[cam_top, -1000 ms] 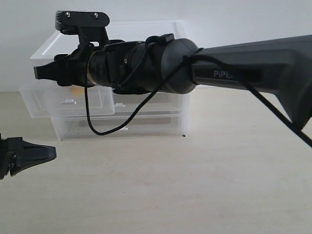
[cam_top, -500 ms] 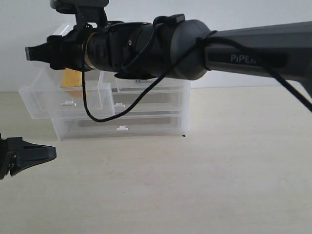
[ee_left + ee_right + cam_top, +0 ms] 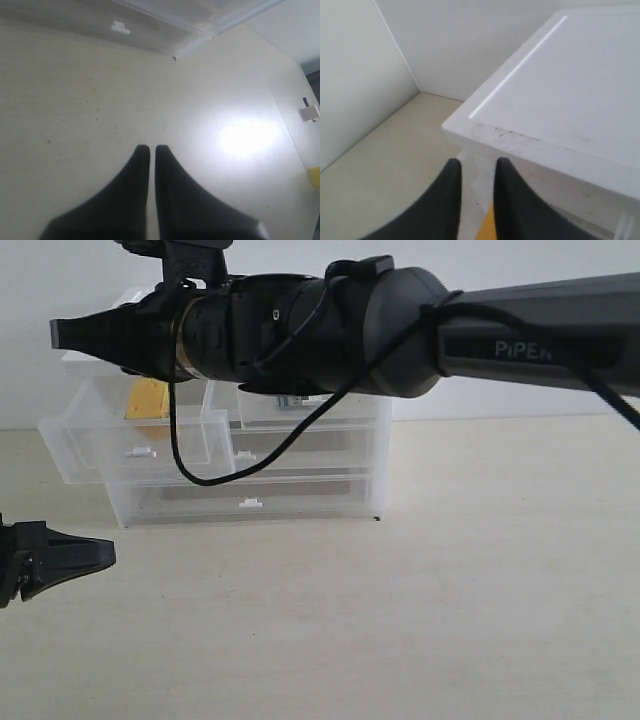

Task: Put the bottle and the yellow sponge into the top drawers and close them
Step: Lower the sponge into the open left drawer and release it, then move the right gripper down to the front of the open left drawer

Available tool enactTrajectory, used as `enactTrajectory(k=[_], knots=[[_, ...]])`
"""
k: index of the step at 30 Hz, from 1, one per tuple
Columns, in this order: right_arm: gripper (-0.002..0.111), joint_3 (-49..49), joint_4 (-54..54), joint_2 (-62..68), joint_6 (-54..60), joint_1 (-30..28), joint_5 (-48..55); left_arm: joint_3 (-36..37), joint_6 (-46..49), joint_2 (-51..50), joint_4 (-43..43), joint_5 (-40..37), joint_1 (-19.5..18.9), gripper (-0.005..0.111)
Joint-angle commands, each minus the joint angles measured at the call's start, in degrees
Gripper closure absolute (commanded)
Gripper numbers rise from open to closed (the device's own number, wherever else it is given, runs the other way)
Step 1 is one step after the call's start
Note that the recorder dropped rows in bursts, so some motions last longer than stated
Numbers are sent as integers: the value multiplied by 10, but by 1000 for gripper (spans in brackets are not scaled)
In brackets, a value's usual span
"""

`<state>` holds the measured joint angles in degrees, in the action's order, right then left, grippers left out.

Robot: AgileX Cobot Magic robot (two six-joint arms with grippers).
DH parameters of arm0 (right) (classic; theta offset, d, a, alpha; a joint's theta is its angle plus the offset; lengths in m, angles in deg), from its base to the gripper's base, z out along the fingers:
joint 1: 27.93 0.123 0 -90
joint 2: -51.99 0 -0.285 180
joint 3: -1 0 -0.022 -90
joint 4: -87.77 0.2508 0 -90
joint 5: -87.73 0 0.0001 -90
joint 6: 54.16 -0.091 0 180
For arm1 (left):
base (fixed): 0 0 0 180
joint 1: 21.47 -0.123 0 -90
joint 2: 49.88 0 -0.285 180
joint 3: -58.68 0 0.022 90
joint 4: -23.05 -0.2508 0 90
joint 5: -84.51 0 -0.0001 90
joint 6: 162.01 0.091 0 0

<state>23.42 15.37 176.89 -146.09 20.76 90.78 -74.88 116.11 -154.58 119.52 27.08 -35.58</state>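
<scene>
The yellow sponge lies in the left top drawer, which is pulled out from the translucent cabinet. My right gripper reaches across, above that drawer at the height of the cabinet top, slightly open and holding nothing. In the right wrist view the sponge shows below between the fingers. The right top drawer stands partly out; a small teal-and-white bit, probably the bottle, shows in it under the arm. My left gripper rests shut low at the left, empty.
The cabinet's white top lies just beside the right fingers. The lower full-width drawer with its tab handle is shut. A wall stands behind the cabinet. A yellow item sits at the table's edge.
My right gripper has risen from the left top drawer to the height of the cabinet top, uncovering the sponge lying in that drawer. The left arm has not moved.
</scene>
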Motion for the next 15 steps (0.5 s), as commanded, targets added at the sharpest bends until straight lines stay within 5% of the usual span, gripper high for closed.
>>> enactTrajectory(k=[1,9,15], knots=[[108,-30,23,-30,47,-1,66,2,5,6,11,-15,-1,103],[108,-53,237,-32,272,-1,123,2,5,6,11,-15,-1,103],[108,-53,271,-29,288,3,120,2,5,6,10,-15,-1,103]])
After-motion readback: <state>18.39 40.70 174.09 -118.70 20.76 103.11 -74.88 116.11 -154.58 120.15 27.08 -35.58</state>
